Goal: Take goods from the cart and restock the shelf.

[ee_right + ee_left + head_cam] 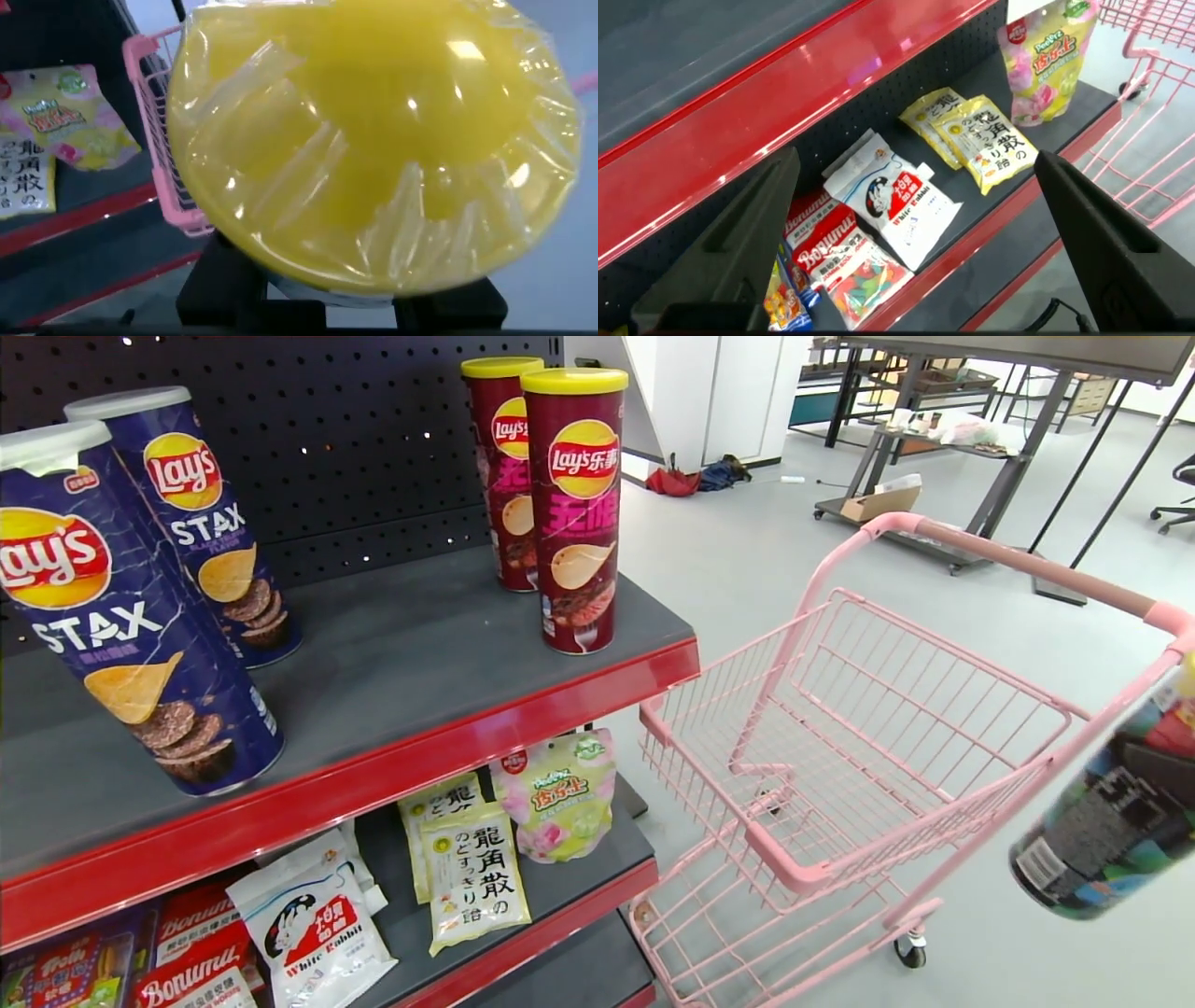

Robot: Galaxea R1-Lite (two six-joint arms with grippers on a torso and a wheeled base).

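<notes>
Chip can (1111, 803) held aloft by the pink cart (1008, 560), cut off at the frame edge.
We see our right gripper (341, 299) grasping it, fingers mostly hidden under the yellow lid (374, 140); our left gripper (915, 243) hangs spread wide before the lower shelf (1069, 126).

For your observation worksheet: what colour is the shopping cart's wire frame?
Pink. The cart shows best in the head view.
</notes>
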